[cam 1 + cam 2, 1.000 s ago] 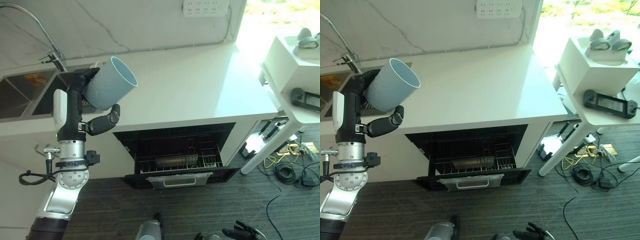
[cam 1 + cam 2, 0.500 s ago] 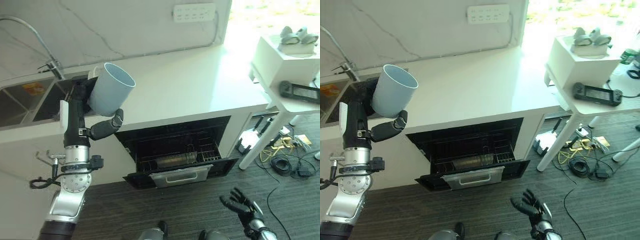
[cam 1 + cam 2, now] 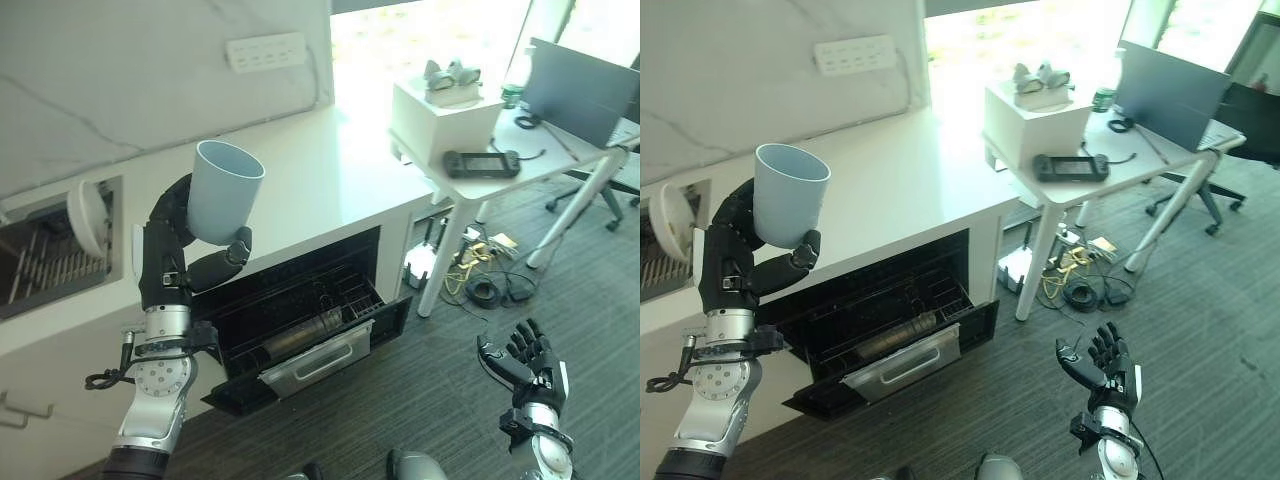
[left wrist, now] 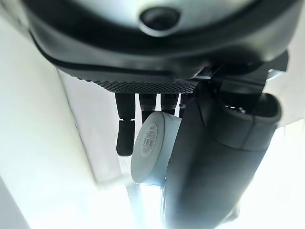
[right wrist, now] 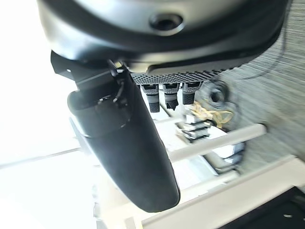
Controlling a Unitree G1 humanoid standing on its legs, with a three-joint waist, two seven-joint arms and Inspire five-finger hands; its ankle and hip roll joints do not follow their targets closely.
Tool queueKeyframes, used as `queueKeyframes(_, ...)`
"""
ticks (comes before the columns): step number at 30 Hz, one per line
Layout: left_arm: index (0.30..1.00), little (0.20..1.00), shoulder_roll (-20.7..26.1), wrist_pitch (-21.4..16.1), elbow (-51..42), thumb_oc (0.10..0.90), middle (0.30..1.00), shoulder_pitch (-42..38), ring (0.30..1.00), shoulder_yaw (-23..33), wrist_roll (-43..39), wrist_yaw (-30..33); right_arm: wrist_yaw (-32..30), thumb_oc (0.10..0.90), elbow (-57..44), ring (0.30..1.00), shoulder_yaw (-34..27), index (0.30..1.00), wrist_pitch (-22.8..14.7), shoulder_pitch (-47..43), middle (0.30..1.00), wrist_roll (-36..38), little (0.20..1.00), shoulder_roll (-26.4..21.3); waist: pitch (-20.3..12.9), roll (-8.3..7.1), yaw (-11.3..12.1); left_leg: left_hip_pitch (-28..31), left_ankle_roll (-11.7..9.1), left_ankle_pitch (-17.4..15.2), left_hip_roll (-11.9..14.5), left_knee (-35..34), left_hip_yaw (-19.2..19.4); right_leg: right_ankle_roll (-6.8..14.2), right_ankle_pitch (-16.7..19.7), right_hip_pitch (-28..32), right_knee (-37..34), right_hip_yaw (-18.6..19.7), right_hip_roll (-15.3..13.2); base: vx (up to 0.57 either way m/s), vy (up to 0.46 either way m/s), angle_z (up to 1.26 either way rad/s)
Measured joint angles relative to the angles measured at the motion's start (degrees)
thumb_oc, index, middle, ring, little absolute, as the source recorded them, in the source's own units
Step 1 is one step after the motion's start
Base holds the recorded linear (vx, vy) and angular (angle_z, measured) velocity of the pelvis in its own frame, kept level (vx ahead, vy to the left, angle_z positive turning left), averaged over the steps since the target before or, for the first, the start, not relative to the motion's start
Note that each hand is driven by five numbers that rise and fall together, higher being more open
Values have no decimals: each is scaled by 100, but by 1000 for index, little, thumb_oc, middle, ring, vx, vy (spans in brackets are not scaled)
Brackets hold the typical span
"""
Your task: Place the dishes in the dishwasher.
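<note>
My left hand (image 3: 165,262) is raised in front of the white counter (image 3: 330,170), shut on a pale blue cup (image 3: 222,193) that stands upright with its mouth up. The cup's base (image 4: 151,153) shows between the thumb and fingers in the left wrist view. Below the counter the dishwasher (image 3: 300,315) is open, its rack (image 3: 310,320) pulled partly out over the lowered door. My right hand (image 3: 523,358) hangs low over the carpet at the lower right, fingers spread and holding nothing. A white plate (image 3: 85,218) stands on edge in the sink rack at the left.
A white side table (image 3: 520,160) with a box, a handheld console and a laptop stands right of the counter. Cables (image 3: 490,285) lie on the carpet under it. An office chair (image 3: 600,190) is at the far right.
The camera has swung right and pulled back, shifting the whole scene. The cup has turned from tilted to upright in my left hand. My right hand has risen into view with fingers spread.
</note>
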Motion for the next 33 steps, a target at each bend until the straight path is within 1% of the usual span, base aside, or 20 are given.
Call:
queueKeyframes(3,300,300,-277,-174,4,400,300,-10,300,-75,-184,-37,184,800,-720,900,9,900,-16,3,900,-199,900,-96,1,4,-114,-1,22,-47,-19,19,112,30,129,-54,-106,137,7,-16,18,-37)
queueKeyframes(5,300,300,-349,-267,5,400,300,-37,300,-178,-170,-55,461,800,-1097,900,25,900,-140,-44,900,-365,900,-197,-3,-7,-153,29,41,-70,-8,16,243,44,203,-63,-195,161,0,-8,14,-33)
queueKeyframes(7,300,300,-403,-400,5,400,300,-114,300,-292,-119,-24,943,800,-1540,900,82,900,-156,-72,900,-327,900,-392,-3,-12,-236,50,59,-85,-32,26,326,107,277,-78,-227,237,14,-11,0,-24)
queueKeyframes(8,300,300,-455,-407,11,400,300,-174,300,-292,-72,-8,1180,800,-1678,900,107,900,-121,-100,900,-223,900,-445,-3,-13,-204,57,67,-90,-29,26,369,107,291,-94,-228,291,17,-19,-12,-27)
queueKeyframes(9,300,300,-468,-415,18,400,300,-224,300,-301,-33,-8,1415,800,-1784,900,134,900,-75,-146,900,-158,900,-498,-3,-14,-227,58,75,-92,-29,26,390,104,306,-106,-231,313,10,-20,-14,-20)
queueKeyframes(10,300,300,-471,-420,20,400,300,-273,300,-332,105,8,1698,800,-1864,900,205,900,-12,-212,900,-41,900,-597,-3,-18,-234,57,78,-94,-29,26,404,104,315,-118,-234,322,9,-16,-18,-12)
queueKeyframes(12,300,300,-472,-509,25,400,300,-338,300,-555,553,49,2447,800,-2174,900,490,900,301,-465,900,175,900,-864,-3,-17,-199,57,85,-90,-14,23,405,105,320,-123,-231,317,15,-3,-31,-4)
queueKeyframes(13,300,300,-475,-543,70,400,300,-374,300,-740,910,312,2701,800,-2398,900,755,900,561,-674,900,385,900,-984,-4,-15,-161,58,86,-88,-8,21,402,104,319,-122,-223,311,18,0,0,0)
queueKeyframes(14,300,300,-485,-587,112,400,300,-393,300,-814,1086,407,2817,800,-2486,900,879,900,621,-784,900,449,900,-1017,-4,-15,-121,58,87,-85,-5,18,399,104,319,-121,-221,308,19,21,-25,4)
queueKeyframes(16,300,300,-526,-639,257,400,300,-402,300,-1015,1598,797,3040,800,-2663,900,1363,900,917,-1152,900,784,900,-995,-4,-15,88,144,87,-67,-5,-14,363,111,313,-24,-220,268,15,20,-19,8)
queueKeyframes(17,300,300,-529,-646,262,400,300,-402,300,-1025,1774,975,3056,800,-2678,900,1488,900,994,-1249,900,830,900,-979,-4,-15,121,136,86,-66,-6,-20,345,108,310,-20,-221,247,9,21,-15,12)
queueKeyframes(18,300,300,-527,-651,280,400,300,-416,300,-1028,2092,1306,3080,800,-2678,900,1680,900,1156,-1366,900,934,900,-949,-4,-15,253,134,88,-62,-12,-29,319,107,308,-2,-220,211,-5,28,-11,13)
queueKeyframes(19,300,300,-526,-655,303,400,300,-435,300,-1031,2233,1458,3079,800,-2678,900,1741,900,1212,-1389,900,994,900,-939,-4,-15,259,134,88,-62,-16,-29,298,109,304,7,-222,189,-11,23,-6,15)
queueKeyframes(20,300,300,-523,-659,327,400,300,-442,300,-1036,2408,1661,3064,800,-2676,900,1798,900,1265,-1421,900,1016,900,-922,-4,-15,315,126,89,-63,-23,-29,254,112,294,35,-219,153,-22,15,-3,19)
queueKeyframes(21,300,300,-523,-667,376,400,300,-467,300,-1090,2569,1890,3014,800,-2675,900,1870,900,1308,-1448,900,1069,900,-900,-4,-15,362,125,90,-63,-29,-33,211,114,274,55,-212,139,-39,12,0,19)
queueKeyframes(25,300,300,-527,-726,481,400,300,-446,300,-1247,2846,2432,2852,800,-2676,900,2136,900,1368,-1566,900,1230,900,-791,-5,-17,536,113,92,-58,-51,-39,124,118,246,66,-185,38,-66,11,0,14)
queueKeyframes(27,300,300,-527,-737,516,400,300,-459,300,-1318,3075,2583,2730,800,-2676,900,2216,900,1434,-1601,900,1226,900,-803,-5,-19,583,117,101,-44,-83,-49,33,104,237,147,-172,4,-96,-11,-8,21)
queueKeyframes(29,300,300,-529,-753,688,400,300,-595,300,-1554,3296,2908,2406,800,-2608,900,2294,900,1508,-1725,900,1227,900,-787,-3,-23,590,110,117,-23,-118,-49,-31,110,229,152,-129,-49,-136,-19,-14,19)
queueKeyframes(30,300,300,-532,-757,692,400,300,-594,300,-1620,3419,2937,2304,800,-2576,900,2304,900,1561,-1756,900,1228,900,-780,0,-30,589,94,115,-17,-123,-49,-58,110,228,144,-137,-75,-147,-14,-13,18)
queueKeyframes(33,300,300,-537,-882,695,400,300,-558,300,-1649,3720,3126,2094,800,-2553,900,2329,900,1681,-1756,900,1258,900,-781,-4,-86,620,56,108,-4,-120,-48,-112,105,222,148,-141,-136,-155,-9,-12,9)
